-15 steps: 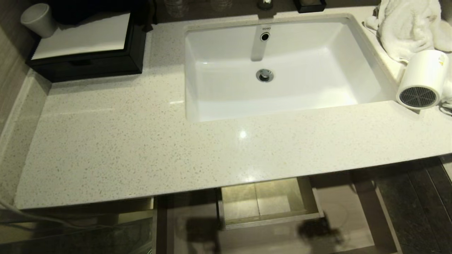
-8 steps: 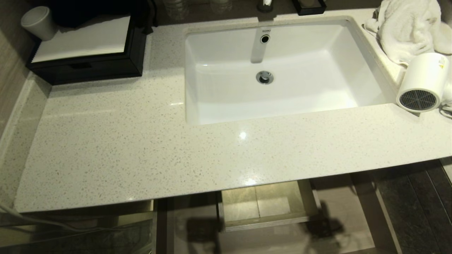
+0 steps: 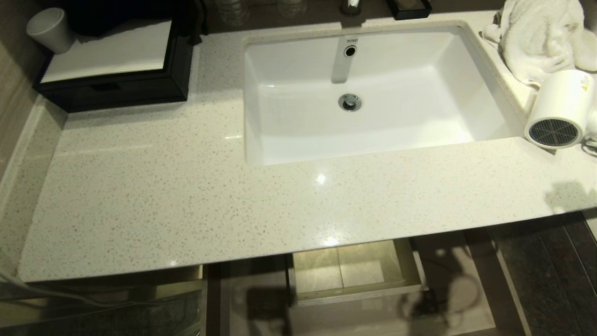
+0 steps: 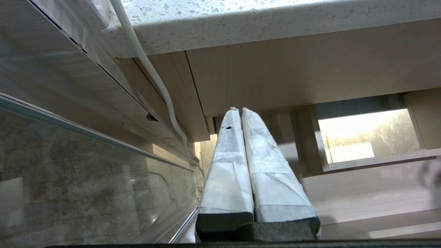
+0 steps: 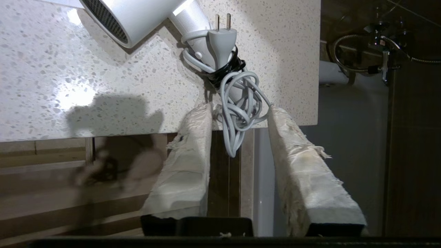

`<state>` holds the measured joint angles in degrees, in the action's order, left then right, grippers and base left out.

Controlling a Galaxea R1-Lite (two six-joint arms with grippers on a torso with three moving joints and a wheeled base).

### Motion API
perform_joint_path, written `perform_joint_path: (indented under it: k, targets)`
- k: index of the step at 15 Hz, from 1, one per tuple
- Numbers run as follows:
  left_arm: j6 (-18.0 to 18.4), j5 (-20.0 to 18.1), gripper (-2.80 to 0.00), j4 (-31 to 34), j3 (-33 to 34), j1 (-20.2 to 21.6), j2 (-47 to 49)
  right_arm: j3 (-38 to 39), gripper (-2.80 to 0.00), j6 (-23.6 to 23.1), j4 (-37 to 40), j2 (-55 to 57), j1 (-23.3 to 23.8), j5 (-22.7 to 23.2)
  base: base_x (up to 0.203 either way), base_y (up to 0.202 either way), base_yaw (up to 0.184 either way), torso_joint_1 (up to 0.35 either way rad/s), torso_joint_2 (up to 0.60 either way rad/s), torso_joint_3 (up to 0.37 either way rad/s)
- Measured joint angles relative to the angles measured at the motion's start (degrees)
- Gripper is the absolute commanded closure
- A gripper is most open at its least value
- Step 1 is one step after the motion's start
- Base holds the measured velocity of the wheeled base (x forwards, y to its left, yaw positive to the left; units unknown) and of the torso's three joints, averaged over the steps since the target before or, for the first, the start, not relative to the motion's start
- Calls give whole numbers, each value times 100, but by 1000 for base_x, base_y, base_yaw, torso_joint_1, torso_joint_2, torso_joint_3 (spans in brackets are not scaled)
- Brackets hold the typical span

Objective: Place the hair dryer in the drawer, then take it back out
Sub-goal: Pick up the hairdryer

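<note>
The white hair dryer [image 3: 559, 109] lies on the counter's right end beside the sink, its dark mesh grille facing the front. The drawer [image 3: 359, 294] stands pulled out below the counter's front edge, with nothing in it. In the right wrist view the hair dryer [image 5: 134, 17] has its grey cord [image 5: 234, 113] bundled round the handle, and one loop hangs over the counter edge. My right gripper [image 5: 239, 108] is open just off that edge, its fingertips on either side of the loop. My left gripper [image 4: 239, 110] is shut and parked under the counter.
A white towel [image 3: 536, 37] is heaped behind the dryer. The white sink [image 3: 298, 116] fills the counter's middle. A black box with white paper [image 3: 112, 70] and a cup [image 3: 46, 28] stand at the back left. A white cable [image 4: 151, 69] and a glass panel [image 4: 69, 179] are near my left gripper.
The dark shadow beside the drawer on the floor has thinned, and a new shadow lies on the counter's front right corner. The camera shifted slightly. Dryer and drawer kept still.
</note>
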<state>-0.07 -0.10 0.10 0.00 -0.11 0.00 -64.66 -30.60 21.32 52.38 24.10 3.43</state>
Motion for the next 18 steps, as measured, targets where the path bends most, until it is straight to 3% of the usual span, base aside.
perform_joint_path:
  k: [5,7,12,14,18]
  targets:
    - [-3,0,0,0,0,0,0,-582,-280,-403,105,998,416,509,0,0,0,0,0,0]
    - [-3,-1,0,0,0,0,0,-857,-280,-813,339,1331,790,952,0,0,0,0,0,0]
    - [0,2,0,0,0,0,0,-1734,-280,-2480,1720,2137,1744,3005,0,0,0,0,0,0]
    - [1,0,0,0,0,0,0,-2036,-280,-2864,2068,2472,1895,3193,0,0,0,0,0,0]
    - [0,1,0,-1,0,0,0,-2539,-280,-2935,2068,3031,1944,3205,0,0,0,0,0,0]
